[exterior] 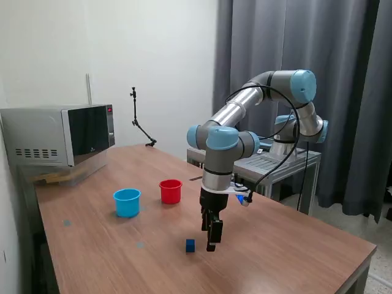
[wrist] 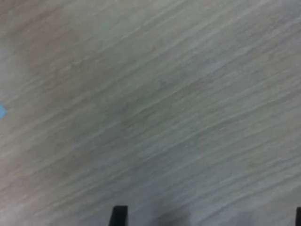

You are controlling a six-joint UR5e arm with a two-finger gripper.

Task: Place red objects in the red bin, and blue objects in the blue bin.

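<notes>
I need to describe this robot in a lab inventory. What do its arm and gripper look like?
The arm is made of silver metallic tube segments with light blue caps at the grey joints. A black cable loops along it down to the wrist. The two-finger gripper is black, with straight narrow fingers.

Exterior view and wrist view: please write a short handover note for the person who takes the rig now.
Gripper: fingers point down, low over the table; nothing is seen between them, and the wrist view shows fingertips far apart over bare wood, so it is open.
One blue cube lies on the table, just to the exterior view's left of the gripper, apart from it.
Blue cup and red cup stand upright farther back; their contents cannot be seen.
No red cubes are visible.
Left: at least this blue cube goes into the blue cup.
</notes>
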